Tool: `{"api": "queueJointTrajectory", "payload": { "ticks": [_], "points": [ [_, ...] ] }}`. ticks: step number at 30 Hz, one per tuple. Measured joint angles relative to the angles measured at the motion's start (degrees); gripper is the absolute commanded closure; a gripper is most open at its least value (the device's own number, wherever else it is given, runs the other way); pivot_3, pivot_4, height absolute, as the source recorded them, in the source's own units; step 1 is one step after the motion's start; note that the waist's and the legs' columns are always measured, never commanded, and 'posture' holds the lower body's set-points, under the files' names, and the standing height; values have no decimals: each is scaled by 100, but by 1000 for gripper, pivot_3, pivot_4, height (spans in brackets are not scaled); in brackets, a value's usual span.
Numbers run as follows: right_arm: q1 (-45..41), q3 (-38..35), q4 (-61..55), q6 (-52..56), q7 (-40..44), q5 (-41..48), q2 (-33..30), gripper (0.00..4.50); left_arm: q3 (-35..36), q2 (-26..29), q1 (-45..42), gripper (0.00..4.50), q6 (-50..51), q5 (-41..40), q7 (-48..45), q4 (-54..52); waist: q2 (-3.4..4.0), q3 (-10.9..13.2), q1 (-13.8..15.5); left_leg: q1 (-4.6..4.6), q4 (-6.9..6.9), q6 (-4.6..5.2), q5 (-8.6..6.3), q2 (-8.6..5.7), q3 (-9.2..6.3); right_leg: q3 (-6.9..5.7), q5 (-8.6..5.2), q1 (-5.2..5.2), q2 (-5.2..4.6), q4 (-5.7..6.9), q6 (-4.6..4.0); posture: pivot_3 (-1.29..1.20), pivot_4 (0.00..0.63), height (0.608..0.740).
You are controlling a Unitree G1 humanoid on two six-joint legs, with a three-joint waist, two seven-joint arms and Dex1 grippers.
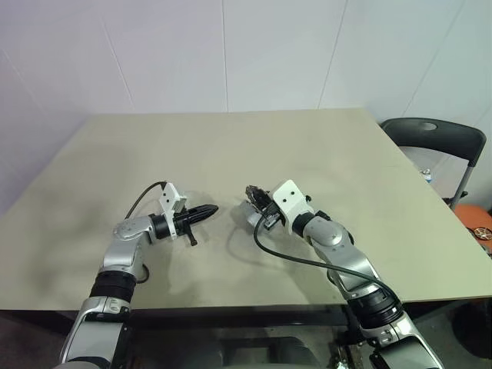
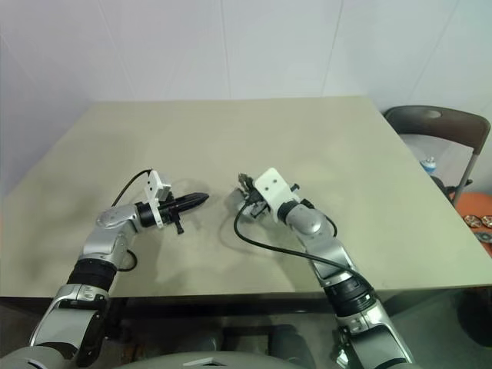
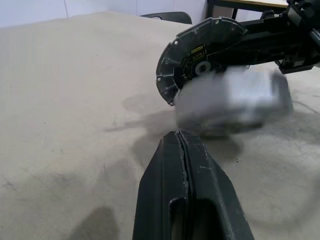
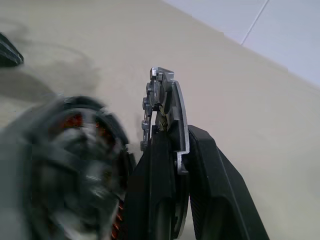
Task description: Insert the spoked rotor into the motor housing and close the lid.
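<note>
My right gripper (image 4: 176,137) is shut on the lid (image 4: 169,92), a flat grey metal disc that it holds on edge above the table. In the left wrist view the lid (image 3: 200,47) shows its face with dark cutouts around a small centre. Right beside the lid sits the motor housing (image 4: 75,165), a dark round body with copper-orange windings, blurred. A blurred grey shape (image 3: 230,97) lies just under the lid. The spoked rotor shows, blurred, inside the motor housing. To the left, a short gap away, my left gripper (image 1: 211,209) is shut with nothing in it and points level at the lid.
The beige table (image 1: 231,146) reaches a white wall at the back. A black folding chair (image 1: 434,138) stands off the table's far right corner. An orange thing (image 1: 478,221) is on the floor at the right. A black cable (image 1: 296,257) runs along my right arm.
</note>
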Motion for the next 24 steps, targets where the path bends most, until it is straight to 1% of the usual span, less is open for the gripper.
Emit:
{"api": "queueJointTrajectory", "payload": {
  "ticks": [4,6,9,10,11,21,24],
  "points": [
    [29,-123,-39,-33,252,268,207,4431,-1,-6,-11,4500,0,10,7,1,0,0,-28,1,-4,0,0,4,-1,0,0,-2,1,1,0,0,0,740],
    [110,-236,-170,8,424,545,319,3678,-1,-5,-16,4500,0,20,21,3,0,0,-24,1,-4,0,0,4,-2,0,0,-3,1,2,0,0,0,740],
    [158,-297,-369,56,644,816,372,2729,-1,-6,-17,4500,0,46,27,15,0,0,-20,2,-1,0,0,2,-2,0,0,1,2,2,0,0,0,740],
    [175,-320,-428,100,737,915,363,2284,0,-5,-17,4500,0,48,28,29,0,0,-19,3,0,0,0,2,-2,0,0,2,1,2,0,0,0,740],
    [178,-321,-448,131,788,960,355,2028,0,-5,-18,4500,-1,49,28,47,0,0,-19,3,0,0,0,2,-2,0,0,2,2,2,0,0,0,740],
    [289,-462,-529,289,1122,1239,242,2028,0,-6,-25,4500,-17,64,23,127,0,0,-13,2,0,0,0,2,-2,-1,0,1,0,2,0,0,0,740],
    [368,-481,-664,542,1425,1493,69,2028,0,-6,-27,4500,-18,64,19,140,0,0,-13,1,-1,0,0,2,-2,-1,0,1,-1,1,0,0,0,740]
  ]
}}
